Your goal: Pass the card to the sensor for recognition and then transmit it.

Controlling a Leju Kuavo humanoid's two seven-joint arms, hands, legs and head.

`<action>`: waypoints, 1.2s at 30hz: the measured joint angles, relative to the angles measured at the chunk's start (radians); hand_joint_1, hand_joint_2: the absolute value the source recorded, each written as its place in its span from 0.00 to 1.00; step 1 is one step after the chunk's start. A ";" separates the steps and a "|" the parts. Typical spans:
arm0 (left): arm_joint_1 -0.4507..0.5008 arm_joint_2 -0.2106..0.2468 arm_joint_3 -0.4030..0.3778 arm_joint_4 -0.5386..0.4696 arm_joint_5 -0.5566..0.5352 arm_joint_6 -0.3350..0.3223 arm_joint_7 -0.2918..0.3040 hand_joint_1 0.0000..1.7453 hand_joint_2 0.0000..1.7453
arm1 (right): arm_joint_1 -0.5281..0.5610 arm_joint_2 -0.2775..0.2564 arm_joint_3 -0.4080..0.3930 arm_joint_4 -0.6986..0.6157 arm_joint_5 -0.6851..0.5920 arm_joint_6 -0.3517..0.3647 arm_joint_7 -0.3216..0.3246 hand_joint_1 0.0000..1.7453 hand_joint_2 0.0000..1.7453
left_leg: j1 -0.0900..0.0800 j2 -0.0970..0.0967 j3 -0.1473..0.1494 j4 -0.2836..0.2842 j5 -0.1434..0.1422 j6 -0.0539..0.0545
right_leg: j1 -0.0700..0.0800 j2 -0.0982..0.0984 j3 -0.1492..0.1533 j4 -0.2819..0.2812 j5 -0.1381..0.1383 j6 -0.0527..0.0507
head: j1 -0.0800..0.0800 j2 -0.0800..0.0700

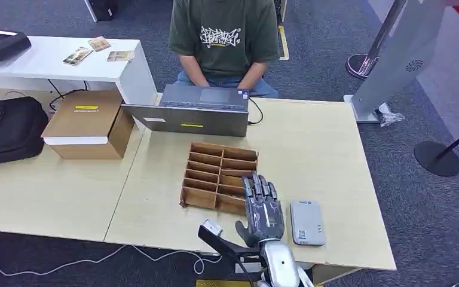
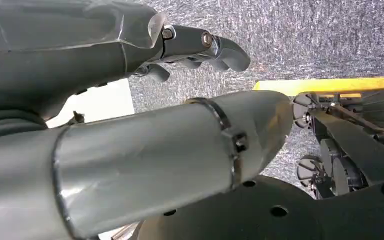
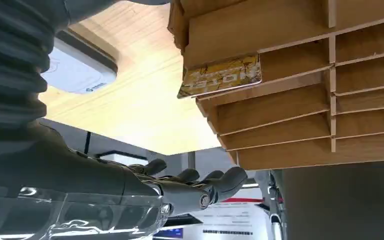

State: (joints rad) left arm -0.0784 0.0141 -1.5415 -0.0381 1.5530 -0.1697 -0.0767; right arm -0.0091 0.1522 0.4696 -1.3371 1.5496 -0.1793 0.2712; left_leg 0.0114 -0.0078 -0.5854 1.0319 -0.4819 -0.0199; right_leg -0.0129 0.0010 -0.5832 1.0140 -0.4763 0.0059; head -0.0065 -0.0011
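Observation:
A yellow card point(image 3: 220, 76) stands in a slot of the wooden rack point(image 1: 206, 156), its end sticking out past the slot's side. My right hand point(image 1: 262, 208) hovers with straight, spread fingers point(image 3: 195, 184) over the rack's near right corner and holds nothing. The grey-white sensor point(image 1: 307, 222) lies flat on the table just right of that hand; its rounded corner point(image 3: 80, 70) also appears in the right wrist view. My left hand point(image 2: 130, 55) hangs over the carpet with its fingers point(image 2: 215, 45) loosely extended and nothing in it.
A person sits behind an open laptop point(image 1: 194, 110) at the table's far edge. A cardboard box point(image 1: 86, 122) and a black bag point(image 1: 6, 128) lie at the left. The white side table point(image 1: 48, 69) carries loose cards. Barrier posts point(image 1: 436, 156) stand at the right.

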 joint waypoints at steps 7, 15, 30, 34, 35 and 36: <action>0.000 0.000 0.000 0.000 0.004 -0.001 0.000 0.00 0.00 | -0.015 0.000 0.017 0.019 -0.020 0.000 -0.010 0.00 1.00 | 0.000 0.000 0.000 0.000 0.000 0.000 | 0.000 0.000 0.000 0.000 0.000 0.000 | 0.000 0.000; 0.000 0.000 0.000 0.000 0.002 -0.002 0.000 0.00 0.00 | -0.055 0.003 0.046 0.066 -0.031 -0.020 -0.032 0.00 1.00 | 0.000 0.000 0.000 0.000 0.000 0.000 | 0.000 0.000 0.000 0.000 0.000 0.000 | 0.000 0.000; 0.001 0.000 0.000 0.000 0.006 -0.002 0.000 0.00 0.00 | -0.106 0.033 0.076 0.163 -0.048 -0.018 -0.031 0.00 1.00 | 0.000 0.000 0.000 0.000 0.000 0.000 | 0.000 0.000 0.000 0.000 0.000 0.000 | 0.000 0.000; 0.001 0.000 0.000 0.000 0.009 -0.002 -0.001 0.00 0.00 | -0.111 0.035 0.076 0.177 -0.049 -0.018 -0.027 0.00 1.00 | 0.000 0.000 0.000 0.000 0.000 0.000 | 0.000 0.000 0.000 0.000 0.000 0.000 | 0.000 0.000; 0.001 0.000 0.000 0.000 0.010 -0.003 -0.001 0.00 0.00 | -0.112 0.035 0.076 0.178 -0.049 -0.018 -0.023 0.00 1.00 | 0.000 0.000 0.000 0.000 0.000 0.000 | 0.000 0.000 0.000 0.000 0.000 0.000 | 0.000 0.000; 0.001 0.000 0.000 0.000 0.011 -0.003 -0.001 0.00 0.00 | -0.112 0.035 0.076 0.178 -0.049 -0.018 -0.021 0.00 1.00 | 0.000 0.000 0.000 0.000 0.000 0.000 | 0.000 0.000 0.000 0.000 0.000 0.000 | 0.000 0.000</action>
State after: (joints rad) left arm -0.0771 0.0141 -1.5415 -0.0381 1.5644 -0.1732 -0.0778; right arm -0.1207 0.1869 0.5459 -1.1593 1.5007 -0.1972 0.2503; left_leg 0.0116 -0.0078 -0.5853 1.0319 -0.4816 -0.0202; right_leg -0.0128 0.0009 -0.5833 1.0140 -0.4762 0.0057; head -0.0065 -0.0011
